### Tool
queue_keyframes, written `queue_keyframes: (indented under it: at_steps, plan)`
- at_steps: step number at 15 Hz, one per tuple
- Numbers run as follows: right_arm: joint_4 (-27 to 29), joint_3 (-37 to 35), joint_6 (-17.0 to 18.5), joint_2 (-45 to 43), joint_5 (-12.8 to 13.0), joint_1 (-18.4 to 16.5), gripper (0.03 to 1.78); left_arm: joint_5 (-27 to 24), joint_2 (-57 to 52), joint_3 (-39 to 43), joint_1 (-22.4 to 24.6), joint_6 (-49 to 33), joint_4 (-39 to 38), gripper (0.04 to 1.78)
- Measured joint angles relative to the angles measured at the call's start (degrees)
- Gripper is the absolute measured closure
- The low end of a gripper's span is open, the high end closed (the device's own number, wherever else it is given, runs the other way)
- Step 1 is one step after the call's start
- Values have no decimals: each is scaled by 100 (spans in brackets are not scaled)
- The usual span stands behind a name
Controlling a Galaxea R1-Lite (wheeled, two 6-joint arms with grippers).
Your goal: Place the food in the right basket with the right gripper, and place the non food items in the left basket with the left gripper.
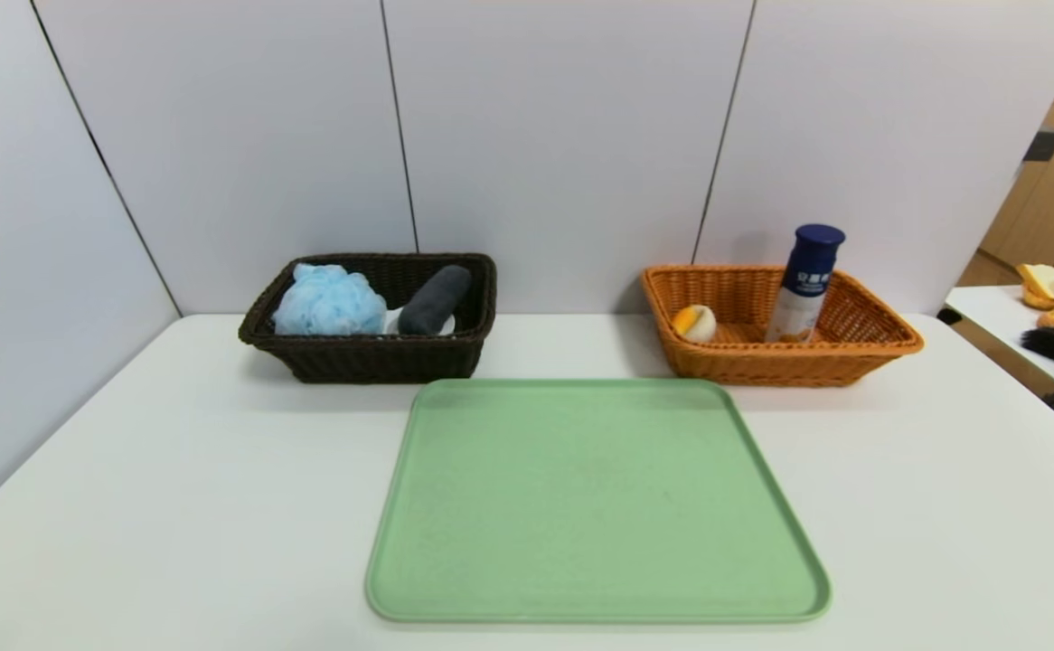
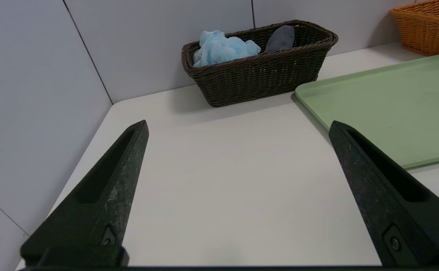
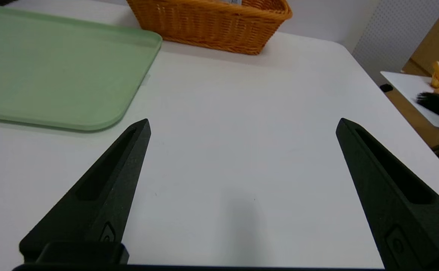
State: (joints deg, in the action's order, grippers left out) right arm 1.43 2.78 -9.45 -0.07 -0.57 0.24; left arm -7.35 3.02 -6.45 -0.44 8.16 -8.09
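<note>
From the head view, the flat pale-green plastic tray (image 1: 595, 497) at the counter's (image 1: 129, 506) front middle lies bare, while the dark-brown wicker basket (image 1: 373, 354) at the back left holds a fluffy light-blue bath pouf (image 1: 328, 301) and a dark-grey rolled cloth (image 1: 435, 300), and the orange wicker basket (image 1: 785, 360) at the back right holds a round orange-and-white food piece (image 1: 695, 322) beside an upright white yogurt-drink bottle with a navy cap (image 1: 805, 285). In the left wrist view the left pincer (image 2: 238, 128) hangs spread wide and empty over the counter's left front, near the tray's left edge. In the right wrist view the right pincer (image 3: 242, 124) is likewise spread and empty over the right front; the likely fault is the spray can, apparently no food, counting as missorted, or toppling if reached for.
</note>
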Motion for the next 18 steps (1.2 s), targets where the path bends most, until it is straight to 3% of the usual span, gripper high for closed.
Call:
queue_keyframes:
  at_steps: [2,5,9,18]
  plan:
    - [-222,-100,-15,0,-133,0,11,77,-168,55,0,-26,236,13]
    - [-127,-256,-141,0,-143,0,11,112,-269,107,0,-17,219,13]
    - [-85,-273,-66,0,-135,2,11,356,-291,544,-2,35,124,13]
    - [-80,-278,291,0,-83,0,11,608,-291,642,0,-319,861,13]
